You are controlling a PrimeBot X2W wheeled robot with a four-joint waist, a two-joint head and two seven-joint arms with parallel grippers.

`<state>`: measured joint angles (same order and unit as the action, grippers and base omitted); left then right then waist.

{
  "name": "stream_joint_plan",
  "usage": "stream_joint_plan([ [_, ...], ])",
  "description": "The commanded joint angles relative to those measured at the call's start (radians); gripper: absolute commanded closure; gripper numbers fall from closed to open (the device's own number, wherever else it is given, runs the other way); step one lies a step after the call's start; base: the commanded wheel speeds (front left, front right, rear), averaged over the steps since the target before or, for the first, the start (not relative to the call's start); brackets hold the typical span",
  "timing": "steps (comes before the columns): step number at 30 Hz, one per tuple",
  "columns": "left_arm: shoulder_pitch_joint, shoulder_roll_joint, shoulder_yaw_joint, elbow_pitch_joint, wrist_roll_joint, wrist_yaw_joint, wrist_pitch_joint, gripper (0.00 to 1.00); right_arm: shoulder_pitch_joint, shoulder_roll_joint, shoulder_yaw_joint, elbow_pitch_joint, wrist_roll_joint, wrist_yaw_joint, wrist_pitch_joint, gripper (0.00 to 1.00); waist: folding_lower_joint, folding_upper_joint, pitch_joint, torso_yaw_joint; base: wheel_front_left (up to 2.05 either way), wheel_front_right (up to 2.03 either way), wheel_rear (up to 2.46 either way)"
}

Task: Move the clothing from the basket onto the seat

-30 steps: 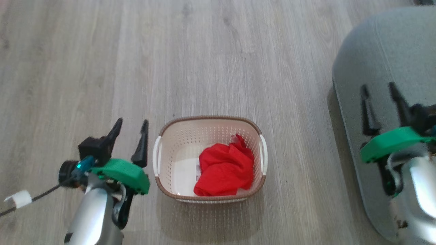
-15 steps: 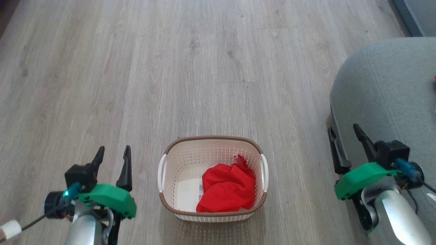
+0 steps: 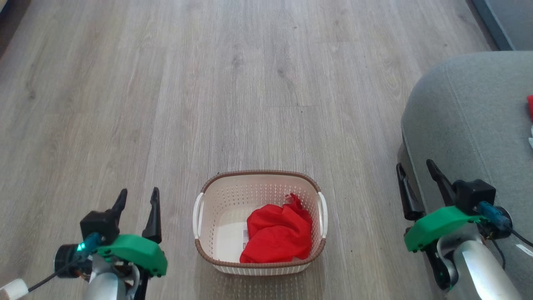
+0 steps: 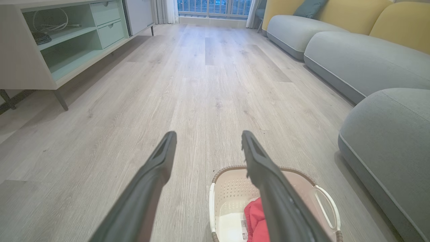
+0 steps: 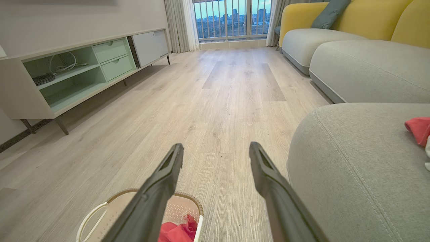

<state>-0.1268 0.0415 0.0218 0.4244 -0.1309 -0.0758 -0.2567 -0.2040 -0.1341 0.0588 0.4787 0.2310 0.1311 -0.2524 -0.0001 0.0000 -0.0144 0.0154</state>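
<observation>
Still, the bright red soft clothing (image 3: 277, 233) lies unmoved in the cream perforated plastic basket (image 3: 233, 195); the left gripper (image 3: 138, 191) and the right gripper (image 3: 414, 164) stay spread, empty.

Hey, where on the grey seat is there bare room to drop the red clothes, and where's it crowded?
The seat is bare from its rounded left edge across to the red garment at the head view's right border. Crowding is there and by the right gripper at the near-left corner.
</observation>
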Motion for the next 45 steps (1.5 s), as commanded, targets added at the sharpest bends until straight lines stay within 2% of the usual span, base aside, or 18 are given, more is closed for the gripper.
stream_joint_plan([
  [1,-0.026,0.009,0.017,-0.035,0.0,0.002,-0.005,0.0,-0.027,-0.003,0.016,-0.039,-0.004,0.0,-0.009,0.0,0.0001,0.0,0.008,-0.002,0.0,0.0,0.0],
  [7,-0.034,0.009,-0.022,-0.011,-0.016,-0.002,-0.005,0.0,-0.062,0.002,0.016,-0.066,-0.007,0.0,-0.009,0.0,0.0001,0.0,0.08,-0.024,0.0,0.0,0.0],
  [16,-0.184,0.009,-0.108,0.082,-0.059,-0.01,-0.005,0.0,-0.205,0.026,0.003,-0.144,-0.027,0.0,-0.009,0.0,0.0001,0.0,0.34,-0.097,0.0,0.0,0.0],
  [22,-0.311,0.009,-0.174,0.212,-0.056,-0.015,-0.005,0.0,-0.303,0.048,0.008,-0.188,-0.039,0.0,-0.009,0.0,0.0001,0.0,0.513,-0.158,0.0,0.0,0.0],
  [23,-0.311,0.009,-0.174,0.212,-0.056,-0.015,-0.005,0.0,-0.303,0.048,0.008,-0.188,-0.039,0.0,-0.009,0.0,0.0001,0.0,0.513,-0.158,0.0,0.0,0.0],
  [24,-0.364,0.009,-0.194,0.255,-0.042,-0.018,-0.005,0.0,-0.336,0.055,0.011,-0.203,-0.045,0.0,-0.009,0.0,0.0001,0.0,0.57,-0.175,0.0,0.0,0.0],
  [27,-0.414,0.009,-0.214,0.302,-0.029,-0.023,-0.005,0.0,-0.361,0.06,0.011,-0.216,-0.049,0.0,-0.009,0.0,0.0001,0.0,0.619,-0.187,0.0,0.0,0.0],
  [29,-0.496,0.011,-0.241,0.376,0.002,-0.028,-0.005,0.0,-0.396,0.066,0.011,-0.237,-0.052,0.0,-0.009,0.0,0.0001,0.0,0.696,-0.206,0.0,0.0,0.0],
  [45,-0.839,0.062,-0.305,0.742,0.066,-0.03,0.017,0.0,-0.476,0.083,0.04,-0.307,-0.056,0.0,-0.009,0.0,0.0001,0.0,0.938,-0.306,0.0,0.0,0.0],
])
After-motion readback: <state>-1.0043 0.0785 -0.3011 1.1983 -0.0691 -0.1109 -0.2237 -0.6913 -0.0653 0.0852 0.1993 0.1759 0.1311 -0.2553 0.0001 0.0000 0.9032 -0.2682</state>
